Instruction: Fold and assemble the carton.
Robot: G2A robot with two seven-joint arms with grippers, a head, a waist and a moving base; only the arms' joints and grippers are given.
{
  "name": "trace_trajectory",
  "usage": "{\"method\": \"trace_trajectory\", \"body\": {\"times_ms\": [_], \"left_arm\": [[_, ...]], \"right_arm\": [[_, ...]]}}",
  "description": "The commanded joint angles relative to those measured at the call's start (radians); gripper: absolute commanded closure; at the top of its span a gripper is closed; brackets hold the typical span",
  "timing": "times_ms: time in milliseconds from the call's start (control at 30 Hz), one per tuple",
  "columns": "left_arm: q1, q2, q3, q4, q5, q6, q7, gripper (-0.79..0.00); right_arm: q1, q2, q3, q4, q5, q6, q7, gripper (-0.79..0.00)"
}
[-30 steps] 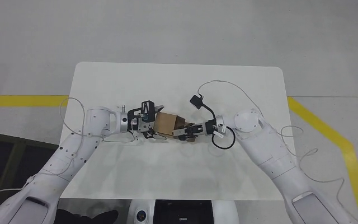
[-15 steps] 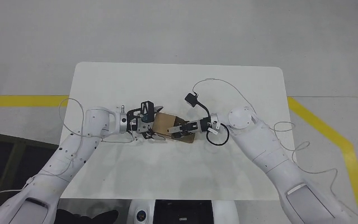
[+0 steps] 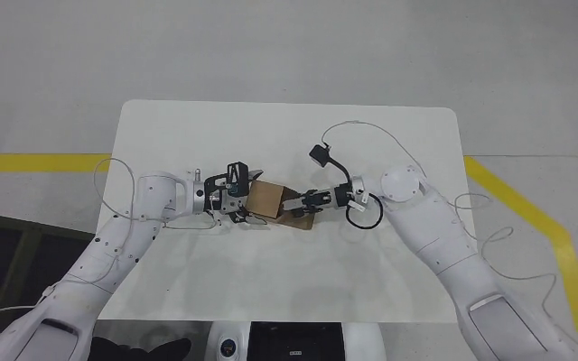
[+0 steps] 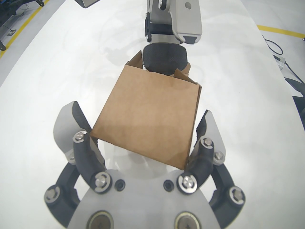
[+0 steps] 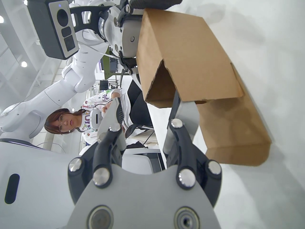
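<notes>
A brown carton is up above mid-table, its tube body squared up. My left gripper is open around its near end, a finger on each side wall. The carton has its far end open, with small flaps standing up. My right gripper is open at that end. One of its fingers reaches into the carton's mouth and the other finger stays outside. Its black pad presses at the far opening. A long flap sticks out from the carton's open end.
The white table has bare room all around the carton. A thin cable loops from the right arm over the table's back right. The right wrist's camera block sticks out just behind the carton.
My right arm pushed left toward the carton's open end, then drew back a little to the right. The left arm and the carton have stayed where they were.
</notes>
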Motion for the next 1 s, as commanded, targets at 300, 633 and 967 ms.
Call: {"method": "trace_trajectory", "body": {"times_ms": [300,633,967], "left_arm": [[0.006,-0.001,-0.009,-0.006,0.006,-0.001,-0.003,-0.785],[0.009,0.000,-0.014,-0.009,0.005,-0.001,-0.003,-0.785],[0.015,0.001,-0.020,-0.015,0.008,-0.001,0.000,-0.785]], "right_arm": [[-0.012,0.034,0.075,-0.046,-0.072,0.044,-0.032,-0.379],[0.024,0.012,0.012,-0.035,-0.079,0.017,-0.034,-0.376],[0.004,0.000,-0.023,-0.037,-0.052,0.045,-0.042,-0.376]]}}
